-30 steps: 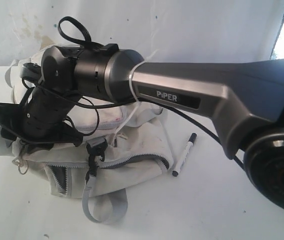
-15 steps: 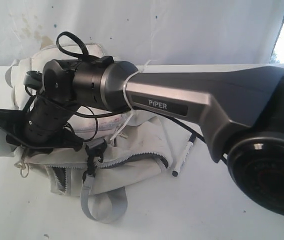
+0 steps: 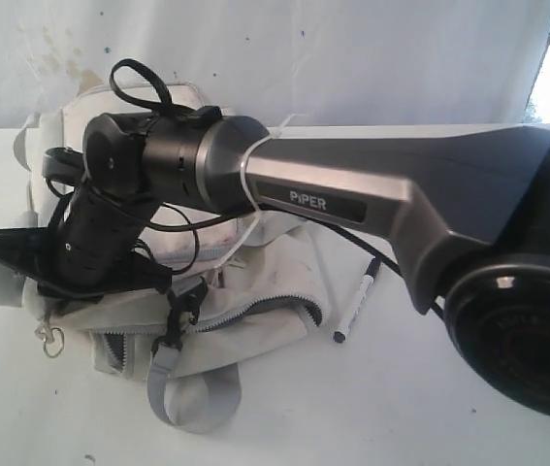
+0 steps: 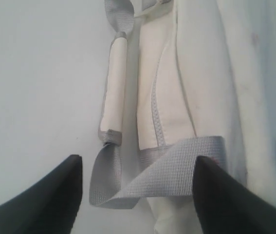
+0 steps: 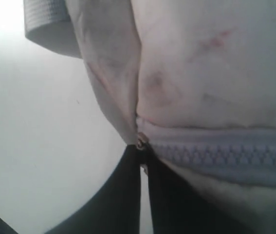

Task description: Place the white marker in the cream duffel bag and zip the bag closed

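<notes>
The cream duffel bag [image 3: 275, 277] lies on the white table, its grey zipper [image 3: 255, 309] running along the front. The white marker [image 3: 355, 303] with a black cap rests on the table just right of the bag, touching nothing. My right arm [image 3: 352, 189] reaches across over the bag's left end. In the right wrist view the right gripper [image 5: 142, 148] is shut on the small metal zipper pull [image 5: 141, 142] at the end of the zipper teeth [image 5: 215, 156]. My left gripper [image 4: 135, 168] stands open over a grey strap [image 4: 176, 170] beside the bag's wrapped handle [image 4: 116, 83].
A grey strap loop [image 3: 182, 398] with a black clip [image 3: 179, 316] hangs off the bag's front toward the table edge. A small metal ring [image 3: 53, 340] dangles at the bag's left. A white stained backdrop [image 3: 372, 58] closes the rear. Bare table [image 3: 401, 408] shows at front right.
The right gripper's jaws have closed onto the zipper pull. The right wrist has shifted slightly, and the bag's front strap and clip have slid a little left.
</notes>
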Action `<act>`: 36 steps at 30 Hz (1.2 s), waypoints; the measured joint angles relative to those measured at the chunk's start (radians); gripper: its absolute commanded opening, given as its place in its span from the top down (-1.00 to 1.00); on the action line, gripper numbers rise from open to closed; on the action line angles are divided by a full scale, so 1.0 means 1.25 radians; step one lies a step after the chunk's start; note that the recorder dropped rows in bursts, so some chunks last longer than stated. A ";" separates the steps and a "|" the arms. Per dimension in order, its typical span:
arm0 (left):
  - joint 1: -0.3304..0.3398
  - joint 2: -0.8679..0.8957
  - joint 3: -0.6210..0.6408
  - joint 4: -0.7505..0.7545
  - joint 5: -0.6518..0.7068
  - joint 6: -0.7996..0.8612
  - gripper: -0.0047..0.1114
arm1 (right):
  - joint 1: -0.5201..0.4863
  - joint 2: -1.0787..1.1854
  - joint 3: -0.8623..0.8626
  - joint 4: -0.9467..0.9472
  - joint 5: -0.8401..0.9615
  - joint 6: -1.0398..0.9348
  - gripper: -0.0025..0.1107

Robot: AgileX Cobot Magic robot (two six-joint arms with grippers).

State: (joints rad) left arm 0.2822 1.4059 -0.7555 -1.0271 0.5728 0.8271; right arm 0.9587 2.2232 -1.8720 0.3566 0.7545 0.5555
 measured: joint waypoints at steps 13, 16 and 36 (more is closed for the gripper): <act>0.000 -0.002 0.024 0.004 0.146 -0.068 -0.28 | 0.000 -0.057 0.000 0.017 0.065 -0.111 0.96; 0.000 0.013 0.043 -0.042 0.168 -0.070 -0.28 | 0.000 -0.057 0.000 0.034 0.065 -0.135 0.96; 0.000 0.191 0.053 -0.305 0.386 0.071 0.29 | 0.000 -0.057 0.000 0.054 0.077 -0.164 0.96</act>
State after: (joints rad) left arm 0.2822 1.6451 -0.6889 -1.4086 1.0547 0.9155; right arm 0.9587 2.1514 -1.8720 0.4243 0.8514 0.3507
